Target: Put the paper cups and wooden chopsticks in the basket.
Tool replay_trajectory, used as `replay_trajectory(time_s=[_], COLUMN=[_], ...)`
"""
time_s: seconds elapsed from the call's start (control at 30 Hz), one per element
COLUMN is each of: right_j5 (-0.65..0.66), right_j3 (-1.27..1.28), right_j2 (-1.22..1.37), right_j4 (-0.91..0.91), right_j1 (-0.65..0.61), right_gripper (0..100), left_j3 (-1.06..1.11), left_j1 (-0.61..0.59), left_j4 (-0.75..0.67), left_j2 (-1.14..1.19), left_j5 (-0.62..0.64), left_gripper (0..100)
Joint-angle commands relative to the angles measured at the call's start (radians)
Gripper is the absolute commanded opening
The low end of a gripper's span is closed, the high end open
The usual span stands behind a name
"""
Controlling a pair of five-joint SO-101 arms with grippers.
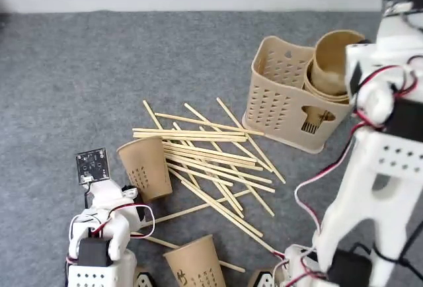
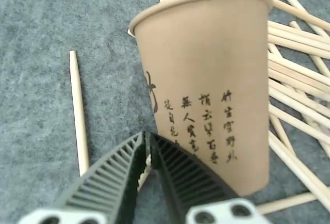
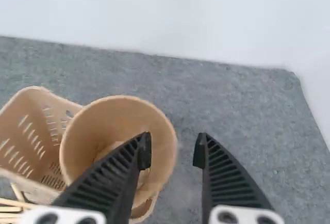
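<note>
My right gripper [image 3: 171, 149], spread astride the rim of the stacked brown paper cups [image 3: 103, 126] in the beige slotted plastic basket [image 3: 26, 121] toward the grey mat's right edge, looks set to release, while my left gripper [image 2: 148, 137] sits pressed together beside a brown paper cup lying on its side [image 2: 206, 79]

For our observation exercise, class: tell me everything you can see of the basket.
The basket is beige and plastic-looking, with rows of slots in its walls and a cut-out on one side. It stands upright on the grey carpet. Nested paper cups sit in one end; the right end effector, open, straddles the top cup's rim.
</note>
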Motion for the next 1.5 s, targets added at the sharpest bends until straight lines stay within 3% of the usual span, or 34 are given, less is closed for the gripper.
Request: replay_trajectory(time_s=[0.0,0.17,0.33,0.63,0.93,1.0,1.2,1.47], right_j5=[-0.006,-0.005,-0.005,-0.011,-0.017,-0.089,-0.499,-0.655], right_j3=[-0.074,-0.114,-0.175,-0.180,0.060,0.123,0.327,0.540], right_j2=[0.064,0.143,0.105,-0.028,-0.074,-0.073,-0.073,-0.084], right_j4=[-0.039,-0.047,0.087,0.506,0.478,0.472,0.479,0.470], right_j1=[0.033,0.038,0.013,-0.232,-0.493,-0.549,-0.736,-0.972], right_gripper=[16.2,16.1,15.8,16.0,16.2,16.2,16.2,16.2], left_j3=[-0.008,-0.008,-0.008,-0.008,-0.008,-0.008,-0.008,-0.008], left_j1=[0.005,0.005,0.005,0.005,0.005,0.005,0.005,0.005], left_j4=[0.003,0.003,0.003,0.003,0.003,0.003,0.003,0.003], left_j2=[-0.012,-0.012,-0.012,-0.012,-0.012,-0.012,-0.012,-0.012], left_j5=[-0.005,-0.005,-0.005,-0.005,-0.005,-0.005,-0.005,-0.005], left_gripper=[1,1,1,1,1,1,1,1])
